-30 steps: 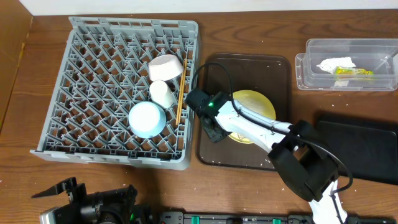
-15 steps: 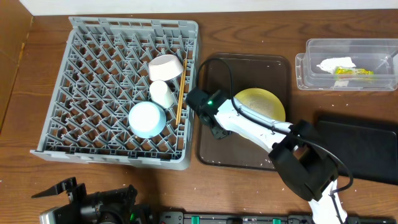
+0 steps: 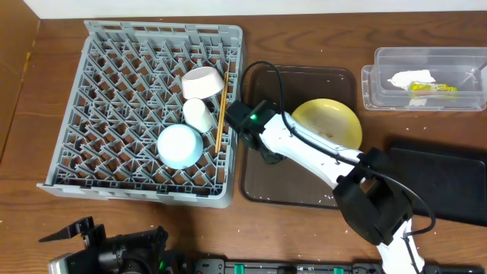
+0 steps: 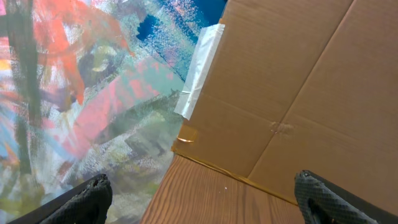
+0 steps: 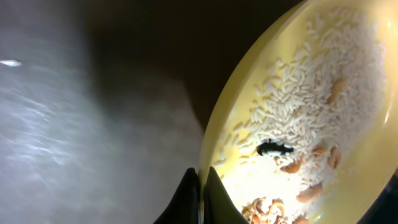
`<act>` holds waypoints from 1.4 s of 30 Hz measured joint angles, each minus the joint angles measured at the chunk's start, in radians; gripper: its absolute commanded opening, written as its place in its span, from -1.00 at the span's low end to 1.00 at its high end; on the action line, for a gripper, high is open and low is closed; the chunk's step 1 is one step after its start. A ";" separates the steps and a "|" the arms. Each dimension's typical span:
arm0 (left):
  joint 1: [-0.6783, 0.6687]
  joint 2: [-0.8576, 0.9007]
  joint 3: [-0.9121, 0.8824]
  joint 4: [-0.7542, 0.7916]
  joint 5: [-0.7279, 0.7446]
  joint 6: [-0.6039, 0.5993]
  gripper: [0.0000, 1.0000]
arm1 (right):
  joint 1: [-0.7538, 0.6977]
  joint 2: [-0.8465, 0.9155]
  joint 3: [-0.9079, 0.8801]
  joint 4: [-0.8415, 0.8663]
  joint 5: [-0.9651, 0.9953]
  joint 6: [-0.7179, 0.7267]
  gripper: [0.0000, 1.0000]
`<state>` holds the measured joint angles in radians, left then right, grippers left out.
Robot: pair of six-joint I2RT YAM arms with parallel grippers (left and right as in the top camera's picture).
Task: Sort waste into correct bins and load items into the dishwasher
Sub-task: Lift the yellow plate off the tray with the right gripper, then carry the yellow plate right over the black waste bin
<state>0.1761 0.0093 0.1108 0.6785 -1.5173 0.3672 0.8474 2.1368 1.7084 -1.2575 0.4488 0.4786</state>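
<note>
Over the tray (image 3: pixel 262 190), the yellow plate (image 3: pixel 327 122) (crumbs (image 5: pixel 298 124) aboard) is pinched at its rim by the right hand (image 5: pixel 200 186), the black bin (image 3: pixel 449 175) lying rightward.

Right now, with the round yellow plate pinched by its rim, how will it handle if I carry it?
The round yellow plate looks rigid, so it probably won't flex. The right gripper pinches only its thin rim, so it may pivot or slip. The loose rice and pale crumbs would likely slide off if tilted.
</note>
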 measured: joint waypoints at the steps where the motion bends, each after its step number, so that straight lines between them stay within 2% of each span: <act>1: 0.000 0.000 0.000 0.000 0.000 0.000 0.89 | 0.000 0.000 0.014 -0.032 0.013 0.019 -0.98; 12: 0.000 0.000 0.000 0.000 0.000 0.000 0.89 | -0.031 0.000 0.138 -0.117 0.065 0.224 -0.97; 24: 0.000 0.000 0.000 0.000 0.000 0.000 0.89 | -0.319 0.000 0.308 -0.244 0.066 0.374 -0.97; 36: 0.000 0.000 0.000 0.000 0.000 0.000 0.89 | -0.647 0.000 0.320 -0.201 -0.071 0.445 -0.98; 42: 0.000 0.000 0.000 0.000 0.000 0.000 0.89 | -0.759 0.000 0.320 -0.216 -0.141 0.479 -0.98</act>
<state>0.1761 0.0093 0.1108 0.6788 -1.5173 0.3672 0.0883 2.1368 2.0281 -1.4734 0.3077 0.9577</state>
